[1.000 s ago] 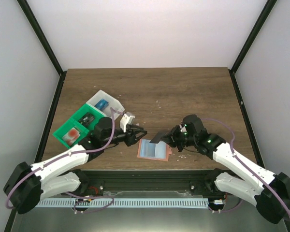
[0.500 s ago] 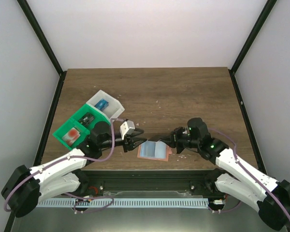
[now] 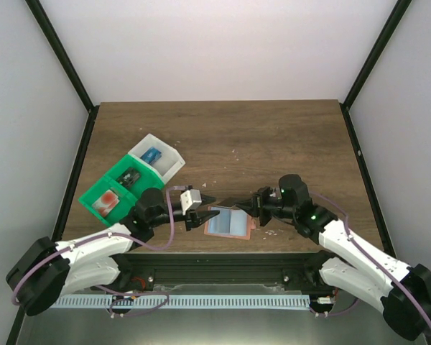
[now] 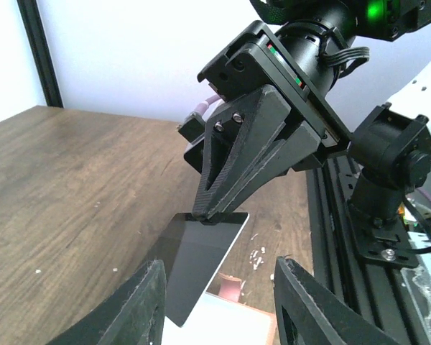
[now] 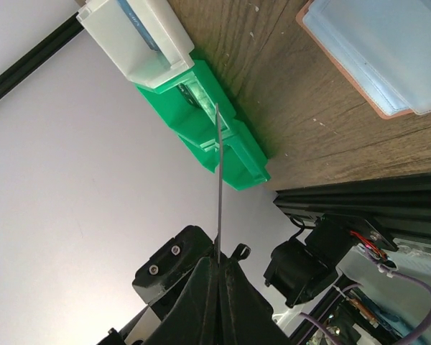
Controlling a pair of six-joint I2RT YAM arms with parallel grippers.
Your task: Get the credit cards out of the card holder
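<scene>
The light blue card holder (image 3: 228, 223) with salmon edging lies flat near the table's front edge; it also shows as card holder (image 5: 388, 50) and card holder (image 4: 262, 325). My right gripper (image 3: 256, 204) is shut on one short end of a dark credit card (image 3: 234, 203), held in the air well above the holder and pointing left. The dark credit card (image 4: 200, 260) reaches in between my left gripper's (image 4: 220, 263) open fingers without touching them. Seen edge-on, the dark credit card (image 5: 218, 180) rises from my right gripper (image 5: 219, 260). My left gripper (image 3: 203, 209) hovers at the holder's left edge.
A green tray (image 3: 100, 188) and a white tray (image 3: 174, 162) stand at the left. The white one holds a blue card (image 3: 152, 154); the green one holds a red-and-white card (image 3: 109, 200) and a darker item (image 3: 131, 177). A metal rail runs along the near edge.
My left gripper has shifted slightly toward the table's front edge and opened wider. My right gripper has barely moved, and the dark card is now between the left fingers.
</scene>
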